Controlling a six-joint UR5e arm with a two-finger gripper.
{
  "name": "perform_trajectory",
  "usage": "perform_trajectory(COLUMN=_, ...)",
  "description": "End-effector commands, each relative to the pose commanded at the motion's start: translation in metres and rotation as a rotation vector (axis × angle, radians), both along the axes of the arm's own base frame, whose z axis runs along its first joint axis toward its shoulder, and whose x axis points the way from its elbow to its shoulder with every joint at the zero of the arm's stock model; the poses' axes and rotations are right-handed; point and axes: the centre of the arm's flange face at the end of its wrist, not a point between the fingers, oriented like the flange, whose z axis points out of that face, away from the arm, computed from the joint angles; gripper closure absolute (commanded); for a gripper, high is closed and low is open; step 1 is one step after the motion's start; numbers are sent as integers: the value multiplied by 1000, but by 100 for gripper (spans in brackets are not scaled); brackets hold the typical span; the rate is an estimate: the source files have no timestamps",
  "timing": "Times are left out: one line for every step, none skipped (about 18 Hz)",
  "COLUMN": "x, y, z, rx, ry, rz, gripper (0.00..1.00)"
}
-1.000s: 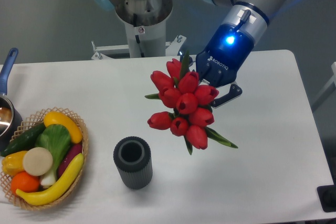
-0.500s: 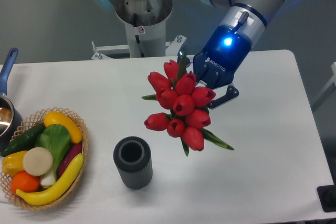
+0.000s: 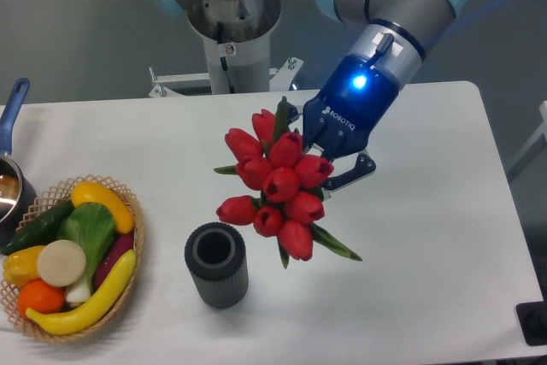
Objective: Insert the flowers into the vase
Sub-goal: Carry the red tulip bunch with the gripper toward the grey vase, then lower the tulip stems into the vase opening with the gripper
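Observation:
The flowers [image 3: 275, 184], a tight bunch of red tulip buds with green leaves, hang in the air above the table, just up and right of the vase. My gripper [image 3: 329, 160] is shut on the flowers' stems; the buds hide most of the fingers, and one dark finger [image 3: 349, 173] shows at the right. The vase [image 3: 216, 264], a dark grey ribbed cylinder with a thick round rim, stands upright and empty on the white table [image 3: 427, 237], left of centre near the front.
A wicker basket [image 3: 128, 211] with toy fruit and vegetables sits at the front left. A metal saucepan with a blue handle [image 3: 12, 108] is at the left edge. The arm's base [image 3: 232, 14] stands behind the table. A dark object [image 3: 534, 322] lies at the front right corner.
My gripper has carried the flowers to the left and slightly down, closer to the vase. The vase and basket have not moved.

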Motion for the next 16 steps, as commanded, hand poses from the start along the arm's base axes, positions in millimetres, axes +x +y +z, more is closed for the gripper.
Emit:
perform_trajectory(x=2, y=0, z=3, rx=39, ry=-20, rz=-24, gripper=72)
perform_trajectory(x=3, y=0, z=4, rx=63, ry=-33, rz=-39, gripper=72)
perform_trajectory(x=4, y=0, z=5, rx=78, ry=-43, rz=-48, gripper=72)
perform_trajectory(x=6, y=1, z=6, rx=92, ry=-49, rz=-59, gripper=72)
perform_trajectory(x=8, y=1, z=8, rx=116, ry=-51, rz=-73, gripper=72)
perform_trajectory(x=8, y=1, z=7, rx=140, ry=-54, rz=-88, gripper=72)
perform_trajectory(x=7, y=3, z=4, rx=171, ry=-67, rz=-110, gripper=72)
perform_trajectory(x=11, y=7, z=0, rx=193, ry=-86, rz=-134, gripper=72)
perform_trajectory(x=14, y=10, z=-5, rx=207, ry=-96, rz=-150, gripper=72)
perform_trajectory(x=15, y=12, z=-8, rx=216, ry=-104, rz=-159, gripper=72)
perform_trajectory(x=21, y=18, z=-9, rx=226, ry=-115, rz=-179, gripper=72)
perform_trajectory(x=24, y=23, z=-15, rx=227, ry=-125, rz=-190, gripper=72)
perform_trajectory(x=23, y=26, z=-21, rx=228, ry=-123, rz=-196, gripper=72)
perform_trajectory(x=26, y=32, z=-27, rx=231, ry=-118, rz=-209, gripper=72)
perform_trajectory(x=33, y=40, z=-30, rx=242, ry=-101, rz=-231, gripper=72)
perform_trajectory(x=35, y=43, z=-32, rx=249, ry=-98, rz=-241, gripper=72)
